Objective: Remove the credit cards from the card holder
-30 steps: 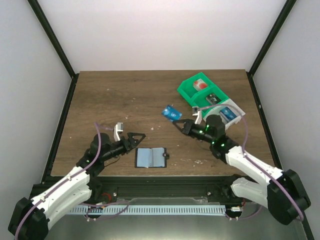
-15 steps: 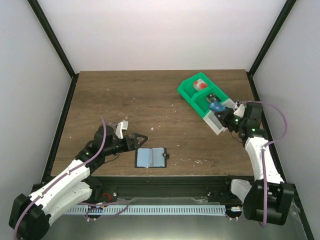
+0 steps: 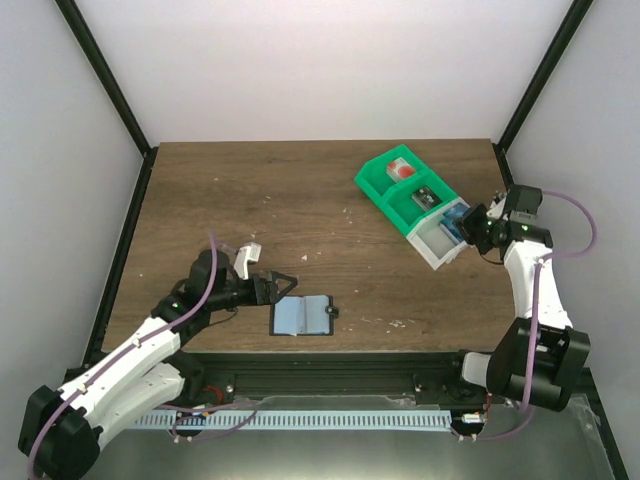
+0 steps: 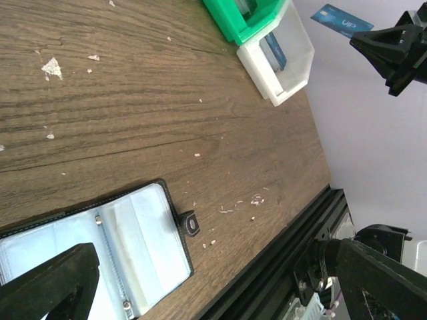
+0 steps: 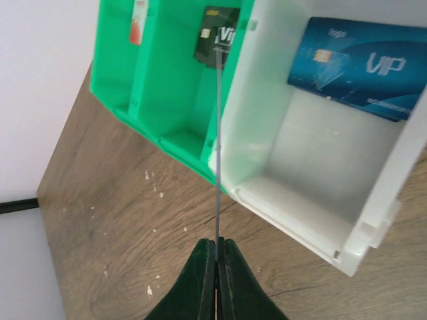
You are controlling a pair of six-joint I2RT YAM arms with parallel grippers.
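Right gripper (image 5: 216,248) closed tight on blue credit card (image 4: 341,20). Card seen edge-on from right wrist, held over green-and-white bin (image 3: 385,185). Second blue card (image 5: 353,60) lay flat in white compartment (image 5: 267,140); black card (image 5: 217,33) in green compartment beside it. Left gripper (image 3: 280,287) spread wide, nothing in it, just beside card holder (image 3: 303,314). Card holder lay open flat on wooden table (image 3: 250,200), near front edge.
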